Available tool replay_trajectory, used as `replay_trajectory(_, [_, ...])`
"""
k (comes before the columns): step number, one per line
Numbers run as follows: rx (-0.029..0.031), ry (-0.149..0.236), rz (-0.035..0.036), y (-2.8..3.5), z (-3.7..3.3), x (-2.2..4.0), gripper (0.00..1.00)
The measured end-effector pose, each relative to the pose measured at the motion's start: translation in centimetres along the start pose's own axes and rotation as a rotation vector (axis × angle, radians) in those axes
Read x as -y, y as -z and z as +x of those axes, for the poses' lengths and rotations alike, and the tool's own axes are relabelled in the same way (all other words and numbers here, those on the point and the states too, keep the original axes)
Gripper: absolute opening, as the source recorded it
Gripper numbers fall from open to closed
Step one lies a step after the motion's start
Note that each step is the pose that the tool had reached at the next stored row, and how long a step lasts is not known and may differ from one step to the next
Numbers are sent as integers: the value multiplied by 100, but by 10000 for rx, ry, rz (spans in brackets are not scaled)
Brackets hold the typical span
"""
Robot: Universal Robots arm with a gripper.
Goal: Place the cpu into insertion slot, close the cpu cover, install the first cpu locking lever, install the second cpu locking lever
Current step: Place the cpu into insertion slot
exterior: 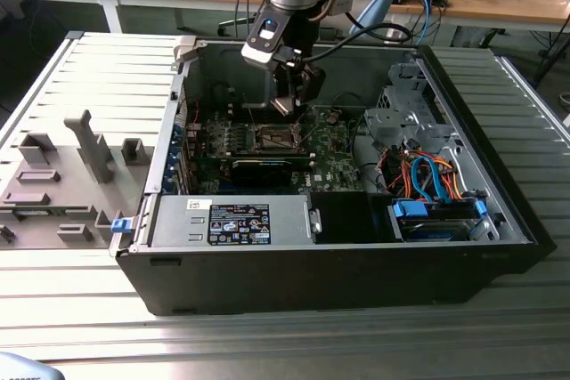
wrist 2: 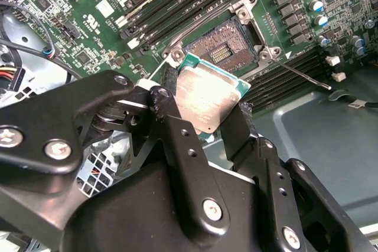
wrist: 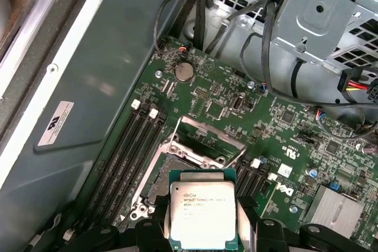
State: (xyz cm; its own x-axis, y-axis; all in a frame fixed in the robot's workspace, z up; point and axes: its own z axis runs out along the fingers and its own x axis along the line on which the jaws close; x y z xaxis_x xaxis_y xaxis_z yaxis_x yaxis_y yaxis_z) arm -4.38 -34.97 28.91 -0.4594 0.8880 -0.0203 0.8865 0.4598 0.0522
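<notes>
My gripper (exterior: 287, 102) reaches down into the open computer case, shut on the cpu (wrist 2: 208, 95). In both wrist views the silver-topped chip (wrist: 202, 211) sits clamped by its edges between the two black fingers (wrist 2: 177, 131). It hangs a little above and to one side of the insertion slot (wrist 2: 221, 49), not touching it. The slot (wrist: 172, 172) lies bare, its contact field showing. The cpu cover (wrist: 212, 127) stands swung open on the drive cage side of the socket. A thin locking lever (wrist 2: 304, 75) sticks out free beside the socket. In the exterior view the socket (exterior: 272, 138) lies just below the gripper.
Memory slots (wrist: 127, 151) flank the socket. A black card (exterior: 267, 166) crosses the board near it, with the power supply (exterior: 233, 220) in front. A metal drive cage (exterior: 401, 113) and coloured cables (exterior: 427, 175) are at the exterior view's right. A grey fixture tray (exterior: 62, 175) lies outside the case.
</notes>
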Motion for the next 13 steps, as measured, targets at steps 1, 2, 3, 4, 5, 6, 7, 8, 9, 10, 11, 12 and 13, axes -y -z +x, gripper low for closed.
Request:
replay_trajectory(1, [2,-12,1,-1,0,0,54])
replay_trajectory(2, [8,-29,3,-2,0,0,54])
replay_trajectory(3, [13,-48,6,-3,0,0,54])
replay_trajectory(4, [16,-58,8,-3,0,0,54])
replay_trajectory(5, [19,-69,9,-4,0,0,54])
replay_trajectory(6, [23,-85,11,-5,0,0,54])
replay_trajectory(7, [25,-95,12,-5,0,0,54])
replay_trajectory(8, [30,-115,14,-6,0,1,54])
replay_trajectory(9, [34,-129,16,-7,0,0,54])
replay_trajectory(10, [36,-139,17,-7,0,0,54])
replay_trajectory(11, [40,-153,19,-8,0,0,54])
replay_trajectory(12, [42,-162,20,-8,0,1,54])
replay_trajectory(13, [46,-178,22,-9,0,1,54])
